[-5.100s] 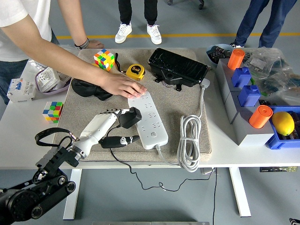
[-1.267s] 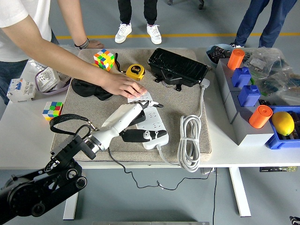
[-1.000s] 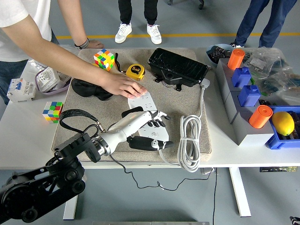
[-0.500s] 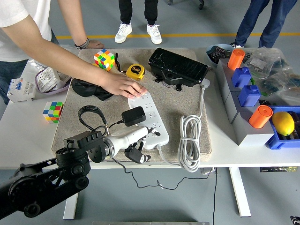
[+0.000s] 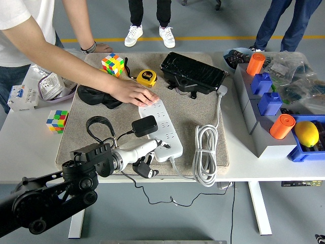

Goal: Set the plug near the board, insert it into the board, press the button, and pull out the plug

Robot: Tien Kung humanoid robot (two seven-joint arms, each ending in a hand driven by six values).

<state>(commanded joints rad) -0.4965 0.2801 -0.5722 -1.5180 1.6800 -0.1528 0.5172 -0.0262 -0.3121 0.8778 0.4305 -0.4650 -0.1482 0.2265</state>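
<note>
Head view – lemon (image 5: pixel 306 133) in blue bin (image 5: pixel 293 154); plug (image 5: pixel 144 125) on board (image 5: pixel 161 128).

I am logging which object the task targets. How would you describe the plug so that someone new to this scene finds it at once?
Start at the beige mat in the middle of the white table, then find the long white power strip lying on it. The plug is the black block sitting on the strip's left edge, with a black cord looping off to the left. It is the upper dark thing on the strip.
</note>
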